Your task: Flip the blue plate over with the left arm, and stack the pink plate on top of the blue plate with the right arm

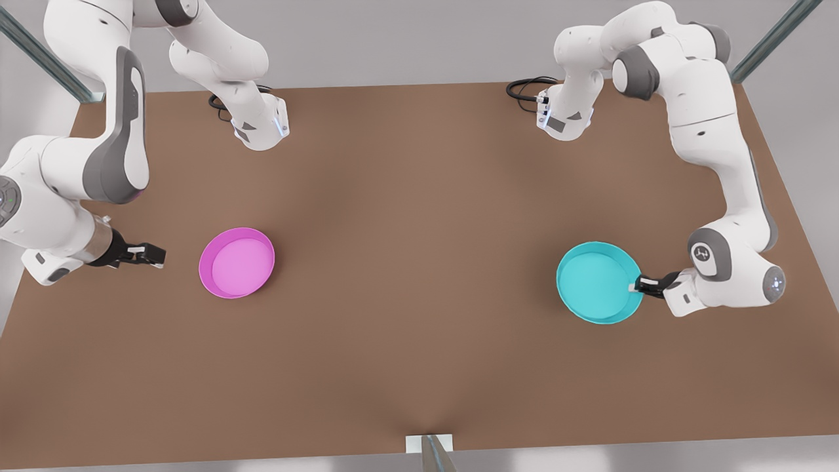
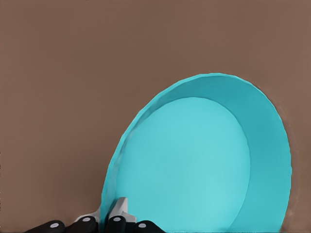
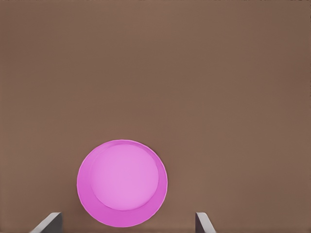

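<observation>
Left wrist view shows the left gripper point(image 2: 111, 216) closed on the rim of the blue plate point(image 2: 194, 165), one finger inside and one outside. To flip well, lift the rim and roll the wrist slowly. Well apart from the blue plate, the pink plate point(image 1: 236, 262) lies near the right gripper point(image 1: 147, 254), which waits with fingers wide apart.

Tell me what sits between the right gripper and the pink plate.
Nothing: in the front view only bare brown table separates the open right gripper from the pink plate. The right wrist view shows the same bare stretch.
</observation>
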Robot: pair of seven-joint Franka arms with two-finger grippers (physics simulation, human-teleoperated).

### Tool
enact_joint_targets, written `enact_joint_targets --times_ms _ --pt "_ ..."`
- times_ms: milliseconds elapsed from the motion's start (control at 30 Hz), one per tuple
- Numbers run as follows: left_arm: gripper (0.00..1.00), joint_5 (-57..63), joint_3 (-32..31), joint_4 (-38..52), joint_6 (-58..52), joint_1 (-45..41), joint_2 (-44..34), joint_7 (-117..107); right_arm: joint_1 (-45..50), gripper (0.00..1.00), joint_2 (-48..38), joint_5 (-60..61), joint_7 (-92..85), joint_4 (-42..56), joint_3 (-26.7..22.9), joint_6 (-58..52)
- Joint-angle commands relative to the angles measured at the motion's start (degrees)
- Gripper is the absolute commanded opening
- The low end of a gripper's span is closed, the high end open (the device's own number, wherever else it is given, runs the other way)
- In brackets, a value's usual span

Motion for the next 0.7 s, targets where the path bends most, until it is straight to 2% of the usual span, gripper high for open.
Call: enact_joint_targets --times_ms 0,167,367,667 --pt "0.21 0.1 -0.1 0.1 -0.3 -0.1 -0.1 -0.3 0.0 1.0 0.0 0.0 0.0 0.0 0.0 0.0" --pt "0.21 11.5 -0.2 2.3 -3.5 -6.5 -4.4 -10.5 -0.4 1.0 0.1 0.0 -0.1 -0.1 0.0 0.1" --pt "0.21 22.7 -0.2 6.6 -9.2 -16.8 -5.1 -25.4 -0.4 1.0 0.2 0.1 -0.1 -0.1 0.0 0.2" --pt "0.21 37.1 -0.2 7.9 -13.0 -28.6 -5.1 -35.1 -0.4 1.0 -0.2 0.4 -0.2 0.0 -0.1 -0.4"
